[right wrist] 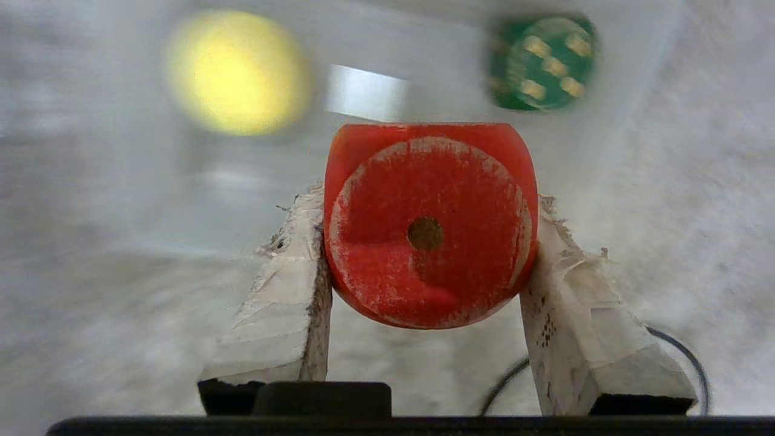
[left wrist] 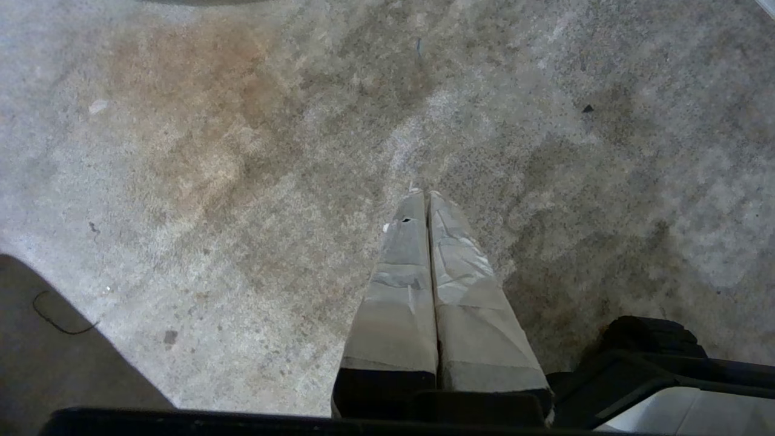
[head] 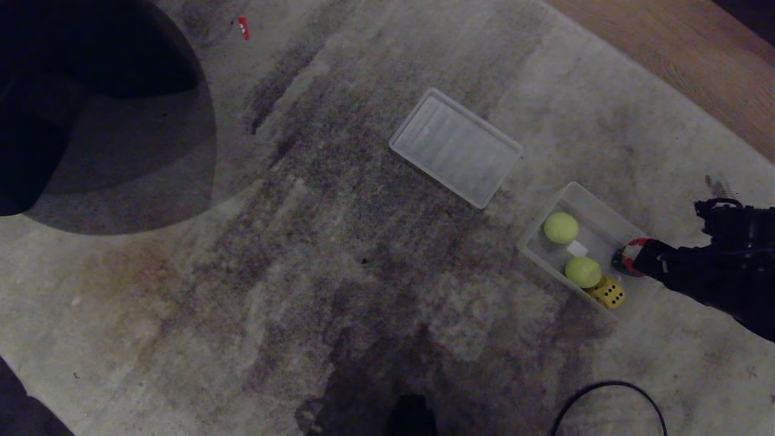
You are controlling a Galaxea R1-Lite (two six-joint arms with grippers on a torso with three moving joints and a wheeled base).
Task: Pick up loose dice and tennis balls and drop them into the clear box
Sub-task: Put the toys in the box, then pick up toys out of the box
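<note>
The clear box (head: 596,203) sits on the carpet at the right. It holds two tennis balls (head: 560,227) (head: 582,271) and a yellow die (head: 609,293). My right gripper (head: 634,257) reaches in from the right over the box's right rim, shut on a red die (head: 631,249). In the right wrist view the red die (right wrist: 427,224) fills the gripper (right wrist: 427,200), one pip facing the camera. Past it lie a tennis ball (right wrist: 239,71) and a dark green die (right wrist: 540,62), which looks to be inside the box walls. My left gripper (left wrist: 424,197) hangs shut and empty over bare carpet.
The flat ribbed lid (head: 455,146) lies on the carpet behind and left of the box. A black cable (head: 605,393) loops near the front right. Wooden floor (head: 696,54) borders the carpet at the back right. A dark rounded shape (head: 91,91) fills the far left.
</note>
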